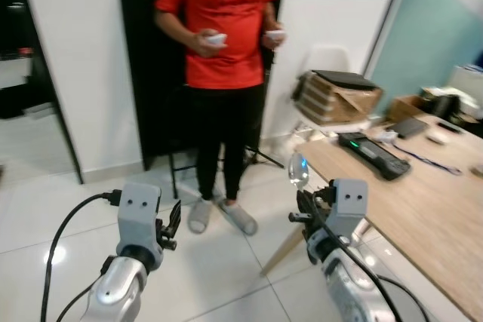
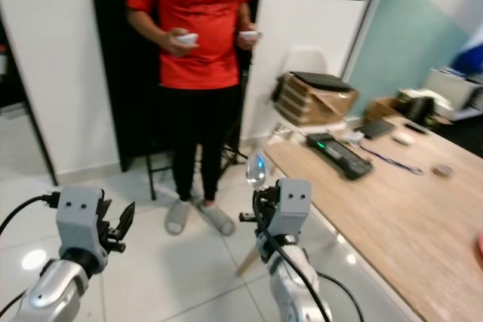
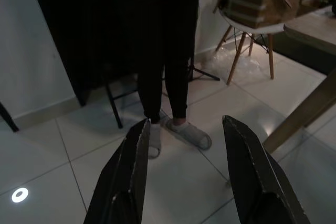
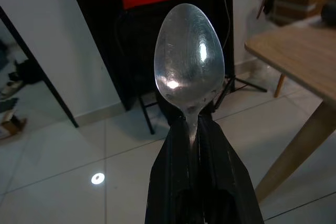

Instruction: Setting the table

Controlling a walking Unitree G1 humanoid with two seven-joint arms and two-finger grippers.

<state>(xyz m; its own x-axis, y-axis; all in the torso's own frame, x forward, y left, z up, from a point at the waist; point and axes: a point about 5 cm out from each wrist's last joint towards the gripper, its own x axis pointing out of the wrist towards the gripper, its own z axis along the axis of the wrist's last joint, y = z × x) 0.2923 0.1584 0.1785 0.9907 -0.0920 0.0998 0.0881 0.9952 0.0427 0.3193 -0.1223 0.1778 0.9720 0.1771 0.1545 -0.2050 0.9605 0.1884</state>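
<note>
Spoon [image 4: 189, 64] stood bowl-up, pinched by my right gripper [image 4: 193, 129] just off the wooden table's [image 1: 423, 209] near corner (white tiled floor [image 1: 45, 209] below). My left gripper [image 3: 184, 145] hung wide open, farther from the table.

A metal spoon [image 4: 189, 64] is standing upright, its bowl pointing up and its handle running down between the two black fingers [image 4: 173, 182] of the right gripper [image 4: 193, 129], which are closing on it from both sides. The bowl is oval, silver and polished, showing faint smears and two bright glints of light. The handle below the neck is hidden by the fingers. From the head camera the spoon [image 1: 299, 171] is sitting in the air just off the near corner of the wooden table [image 1: 423, 216], not touching it.
</note>
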